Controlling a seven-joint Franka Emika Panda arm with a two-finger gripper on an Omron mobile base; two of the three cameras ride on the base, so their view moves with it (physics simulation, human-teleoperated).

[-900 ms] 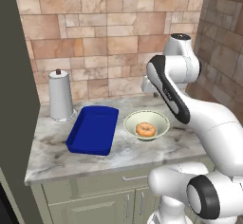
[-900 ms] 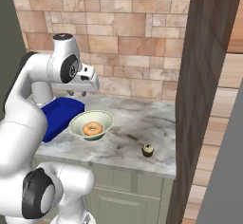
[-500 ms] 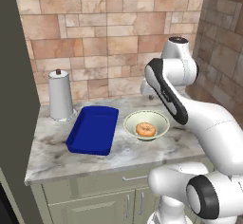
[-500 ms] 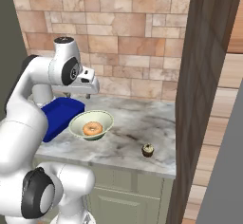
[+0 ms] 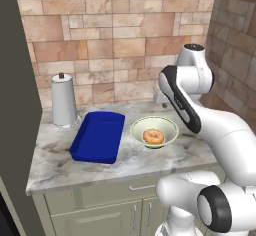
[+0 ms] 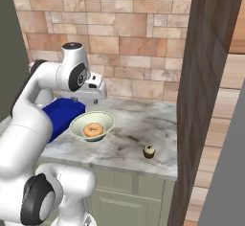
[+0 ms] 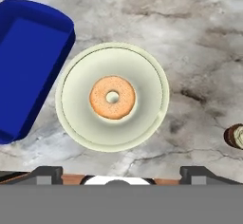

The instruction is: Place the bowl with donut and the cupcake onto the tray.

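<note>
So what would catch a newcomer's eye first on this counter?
Probably the orange-brown donut in the pale bowl mid-counter, right beside the empty deep blue tray. Then the tiny cupcake, alone near the counter's front edge, well apart from the bowl. The tool hangs open above the bowl, holding nothing.

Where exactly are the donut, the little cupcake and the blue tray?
donut [image 7: 112, 97], hand view, on its glazed ring beside the hole.
cupcake [image 6: 149, 151], right base view, on its pale top.
tray [image 5: 98, 135], left base view, on its bare blue floor.
</note>
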